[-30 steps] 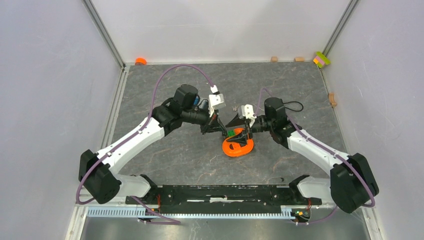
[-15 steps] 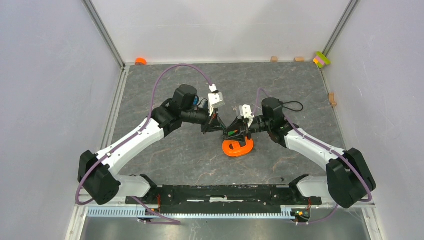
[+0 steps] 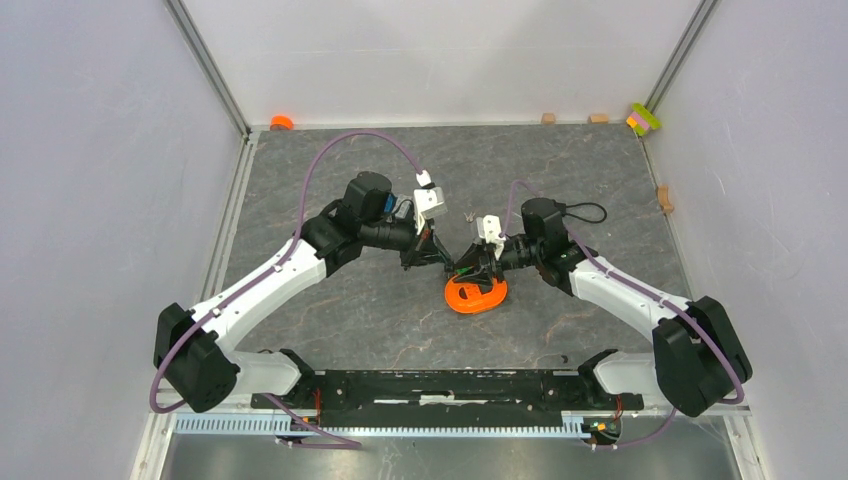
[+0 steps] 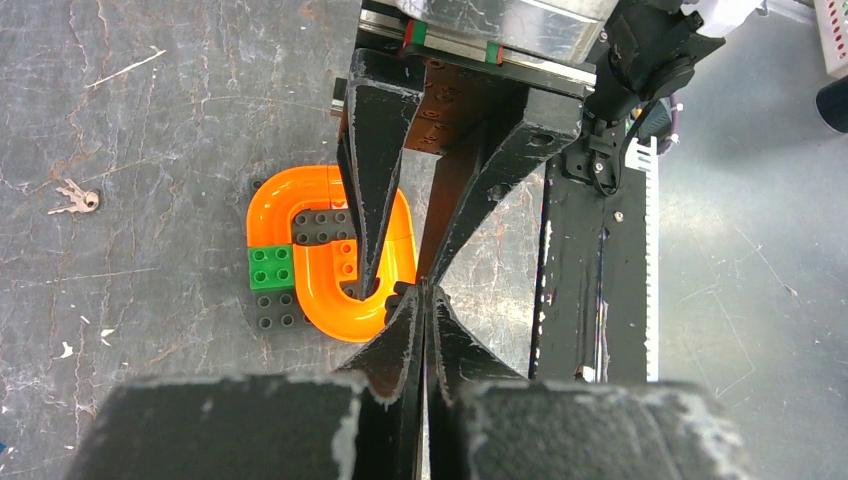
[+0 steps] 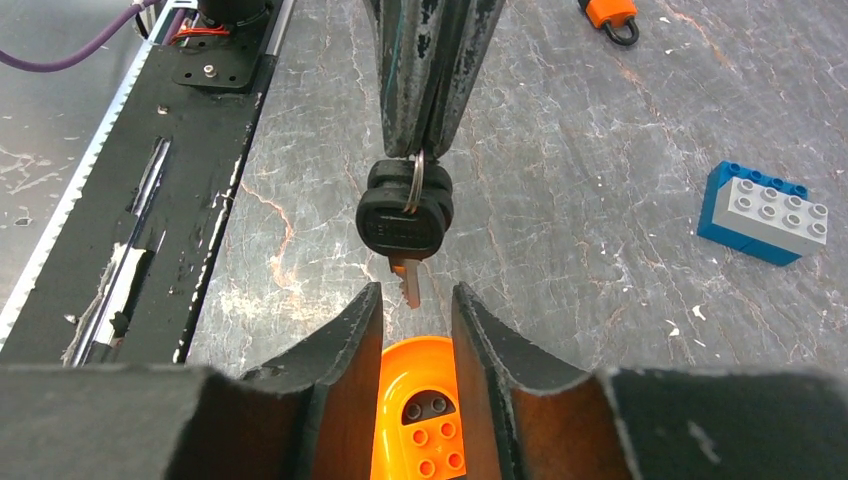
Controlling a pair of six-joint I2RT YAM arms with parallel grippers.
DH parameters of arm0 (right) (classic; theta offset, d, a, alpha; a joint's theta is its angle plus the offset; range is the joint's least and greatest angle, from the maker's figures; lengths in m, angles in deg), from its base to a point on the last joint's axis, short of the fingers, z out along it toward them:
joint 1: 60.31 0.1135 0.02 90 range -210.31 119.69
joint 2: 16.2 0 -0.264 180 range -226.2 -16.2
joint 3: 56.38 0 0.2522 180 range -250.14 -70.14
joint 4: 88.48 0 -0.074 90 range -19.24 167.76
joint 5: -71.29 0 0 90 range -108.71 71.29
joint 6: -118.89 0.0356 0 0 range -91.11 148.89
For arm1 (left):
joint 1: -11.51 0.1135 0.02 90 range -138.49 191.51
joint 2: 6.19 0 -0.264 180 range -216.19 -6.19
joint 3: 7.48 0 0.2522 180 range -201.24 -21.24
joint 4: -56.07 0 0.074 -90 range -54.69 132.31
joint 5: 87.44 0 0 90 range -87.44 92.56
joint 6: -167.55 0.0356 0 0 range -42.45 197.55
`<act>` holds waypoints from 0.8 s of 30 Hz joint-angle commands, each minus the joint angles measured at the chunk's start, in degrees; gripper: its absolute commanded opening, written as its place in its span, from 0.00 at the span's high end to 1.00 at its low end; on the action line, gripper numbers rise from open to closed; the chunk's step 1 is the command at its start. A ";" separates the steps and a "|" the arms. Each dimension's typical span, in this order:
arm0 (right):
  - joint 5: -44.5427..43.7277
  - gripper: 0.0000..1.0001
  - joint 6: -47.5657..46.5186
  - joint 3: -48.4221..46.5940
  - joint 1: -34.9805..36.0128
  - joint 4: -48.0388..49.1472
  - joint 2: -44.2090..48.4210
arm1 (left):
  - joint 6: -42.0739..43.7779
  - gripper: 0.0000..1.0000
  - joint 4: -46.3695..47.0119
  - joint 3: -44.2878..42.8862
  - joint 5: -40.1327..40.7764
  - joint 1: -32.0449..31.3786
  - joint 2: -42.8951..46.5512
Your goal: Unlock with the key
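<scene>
Orange ring piece (image 5: 398, 372) low between the right gripper (image 5: 412, 300) fingers (image 5: 345, 340), tips a little apart, gripping nothing. Just past those tips, the key (image 5: 404, 225), blade down, over the grey table (image 5: 560, 200). Ring of it pinched tight in the closed left gripper (image 5: 415, 150). Black rail (image 5: 130, 230) along the left edge. Open table on the right, up to a blue-and-grey brick (image 5: 765, 210). Far off, a small orange padlock (image 5: 610, 12).

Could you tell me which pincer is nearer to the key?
Left. The left pincer holds the key by its ring; the right pincer is just short of it, open, flanking the blade tip.
</scene>
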 commanded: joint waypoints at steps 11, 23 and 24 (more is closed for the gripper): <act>-1.22 0.76 5.17 -2.37 0.21 4.90 -0.35 | -1.36 0.98 3.09 0.26 -2.63 0.24 0.68; -7.11 0.95 -2.90 -2.81 -0.41 -2.36 2.78 | -1.71 0.98 3.97 2.11 -2.19 2.59 1.71; -7.55 0.96 -3.34 -2.82 -0.50 -2.84 3.05 | -1.55 0.98 3.95 2.36 -2.12 2.82 1.87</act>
